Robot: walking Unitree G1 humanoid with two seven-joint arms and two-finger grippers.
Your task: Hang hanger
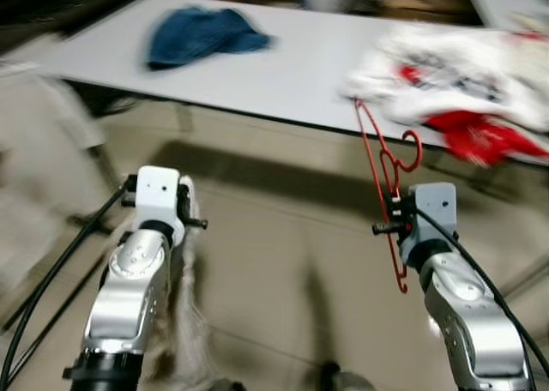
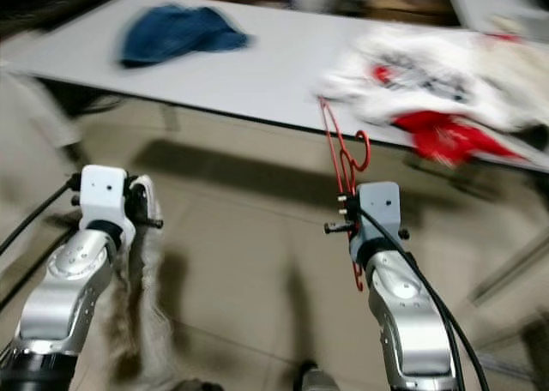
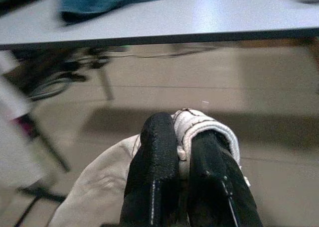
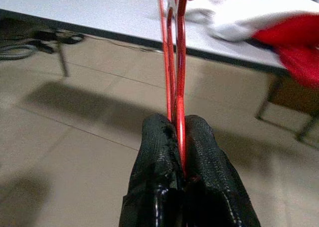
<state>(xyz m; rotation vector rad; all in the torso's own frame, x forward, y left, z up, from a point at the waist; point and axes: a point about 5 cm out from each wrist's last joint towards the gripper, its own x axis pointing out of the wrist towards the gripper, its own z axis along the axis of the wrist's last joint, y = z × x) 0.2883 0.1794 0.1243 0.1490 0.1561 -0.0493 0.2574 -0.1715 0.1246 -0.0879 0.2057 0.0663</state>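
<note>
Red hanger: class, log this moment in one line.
right gripper: shut on red hanger | left gripper: shut on white garment

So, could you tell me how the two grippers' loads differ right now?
The left gripper is shut on a whitish cloth that droops beneath it; the right gripper is shut on a red hanger, thin, rigid and standing up from the fingers. Both hang over the floor, short of the table.

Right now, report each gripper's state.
Left gripper: shut on the white garment.
Right gripper: shut on the red hanger.
</note>
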